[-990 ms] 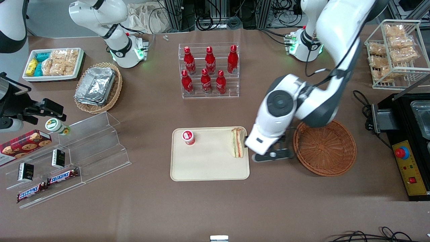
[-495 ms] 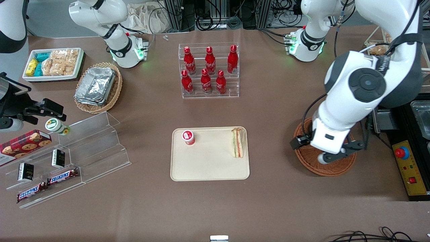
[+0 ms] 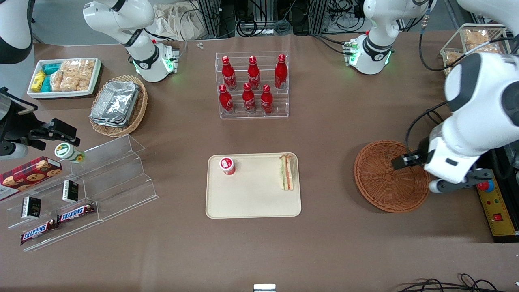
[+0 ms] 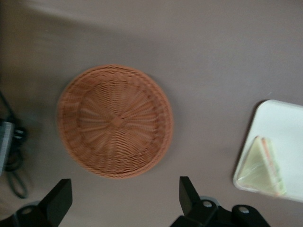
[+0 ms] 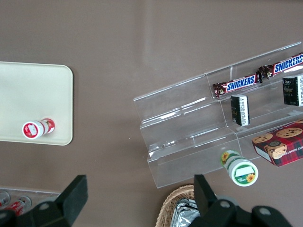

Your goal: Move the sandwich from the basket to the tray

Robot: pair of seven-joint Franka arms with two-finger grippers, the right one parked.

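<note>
The sandwich (image 3: 286,177) (image 4: 262,163), a clear-wrapped wedge, lies on the cream tray (image 3: 251,202) (image 4: 284,123), against the tray's edge nearest the basket. The reddish-brown wicker basket (image 3: 385,182) (image 4: 116,120) stands beside the tray with nothing in it. My left gripper (image 3: 436,180) (image 4: 124,189) hangs high over the basket's rim on the working arm's side. It is open, its fingers (image 4: 187,189) spread wide with only bare table between them.
A small red-capped bottle (image 3: 227,165) stands on the tray. A rack of red cola bottles (image 3: 253,85) is farther from the camera. A black box with a red button (image 3: 492,202) sits just past the basket. A clear stepped shelf (image 3: 101,174) lies toward the parked arm's end.
My gripper has swung away from the tray's edge, passed over the basket and risen toward the working arm's end. The sandwich stays on the tray where it was.
</note>
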